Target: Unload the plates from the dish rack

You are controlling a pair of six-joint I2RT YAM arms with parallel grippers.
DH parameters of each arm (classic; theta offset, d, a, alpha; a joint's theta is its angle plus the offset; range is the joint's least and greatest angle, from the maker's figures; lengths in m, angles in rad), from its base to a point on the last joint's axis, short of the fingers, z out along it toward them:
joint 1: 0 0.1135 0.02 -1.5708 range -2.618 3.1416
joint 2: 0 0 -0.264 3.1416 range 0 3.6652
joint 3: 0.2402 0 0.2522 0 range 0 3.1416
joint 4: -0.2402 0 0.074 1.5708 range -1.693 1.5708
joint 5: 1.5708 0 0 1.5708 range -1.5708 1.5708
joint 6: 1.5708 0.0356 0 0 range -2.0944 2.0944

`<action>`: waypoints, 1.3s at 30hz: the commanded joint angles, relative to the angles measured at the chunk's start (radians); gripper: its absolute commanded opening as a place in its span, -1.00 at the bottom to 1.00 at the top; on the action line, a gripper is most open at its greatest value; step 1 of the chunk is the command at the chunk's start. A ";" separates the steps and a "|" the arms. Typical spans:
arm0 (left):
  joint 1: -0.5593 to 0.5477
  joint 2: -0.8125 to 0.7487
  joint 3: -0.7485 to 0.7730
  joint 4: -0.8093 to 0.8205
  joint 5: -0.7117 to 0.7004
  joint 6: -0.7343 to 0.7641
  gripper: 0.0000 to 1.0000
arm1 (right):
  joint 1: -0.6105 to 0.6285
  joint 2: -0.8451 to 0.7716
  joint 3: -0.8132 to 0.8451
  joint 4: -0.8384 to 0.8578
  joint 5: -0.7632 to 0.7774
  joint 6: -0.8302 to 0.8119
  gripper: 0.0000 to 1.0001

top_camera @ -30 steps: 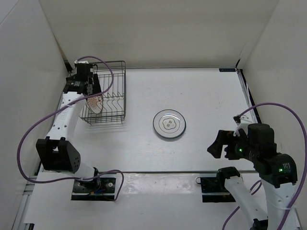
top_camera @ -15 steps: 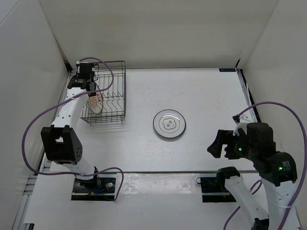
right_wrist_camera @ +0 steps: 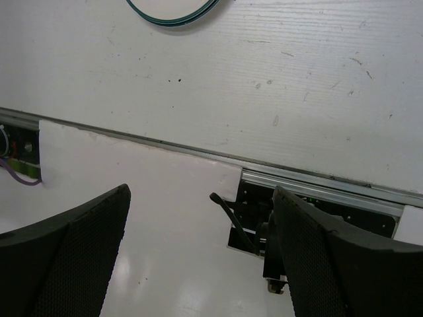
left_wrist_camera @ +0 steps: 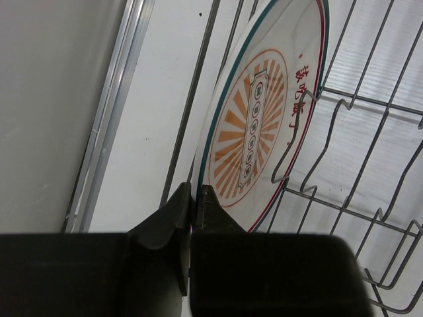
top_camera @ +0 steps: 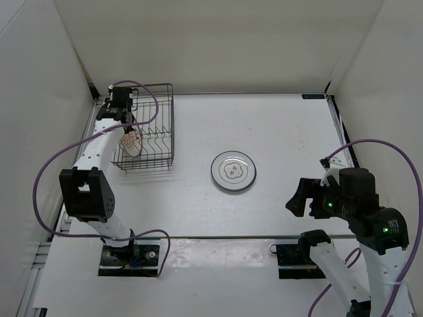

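The dark wire dish rack (top_camera: 170, 125) stands at the far left of the table. An orange-patterned white plate (top_camera: 131, 143) stands on edge between its tines (left_wrist_camera: 370, 152). My left gripper (top_camera: 123, 127) reaches down into the rack, and its jaws (left_wrist_camera: 193, 193) are shut on the upper rim of this plate (left_wrist_camera: 264, 125). A second plate with a dark grey rim (top_camera: 233, 171) lies flat in the middle of the table; its edge (right_wrist_camera: 173, 16) shows at the top of the right wrist view. My right gripper (top_camera: 301, 198) hovers open and holds nothing (right_wrist_camera: 198, 191) near the front right.
White walls close in the table on the left, back and right. An aluminium rail (left_wrist_camera: 109, 132) runs just left of the rack. The right arm's base mount (right_wrist_camera: 264, 211) and the table's front rail lie below the right gripper. A purple cable (top_camera: 142, 86) loops over the rack.
The left gripper's jaws have gone from wide open to shut on the orange plate's rim, and the left arm's elbow has shifted slightly back and right. The right arm has not moved.
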 commanded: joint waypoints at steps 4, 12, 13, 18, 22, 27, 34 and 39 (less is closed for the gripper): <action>-0.005 -0.135 0.023 0.071 -0.012 -0.022 -1.00 | 0.005 0.011 0.013 -0.113 0.007 0.009 0.80; -0.069 -0.220 0.125 0.080 -0.038 0.038 -1.00 | 0.005 0.008 0.011 -0.116 0.007 0.009 0.80; -0.080 -0.223 0.133 0.074 -0.047 0.050 -1.00 | 0.005 0.008 0.013 -0.115 0.007 0.012 0.80; -0.132 -0.301 0.172 0.094 -0.070 0.092 -1.00 | 0.005 0.005 0.008 -0.116 0.009 0.012 0.80; -0.184 -0.394 0.195 0.071 -0.052 0.081 -1.00 | 0.005 0.004 0.008 -0.113 0.006 0.012 0.80; -0.210 -0.454 0.193 -0.079 0.305 -0.063 -1.00 | 0.001 0.007 0.008 -0.116 0.007 0.011 0.80; -0.212 -0.548 -0.007 -0.198 0.894 -0.216 -1.00 | 0.004 -0.016 0.005 -0.113 0.007 0.012 0.80; -0.229 -0.647 -0.192 -0.247 1.112 -0.216 -1.00 | 0.005 -0.025 0.001 -0.112 0.010 0.015 0.80</action>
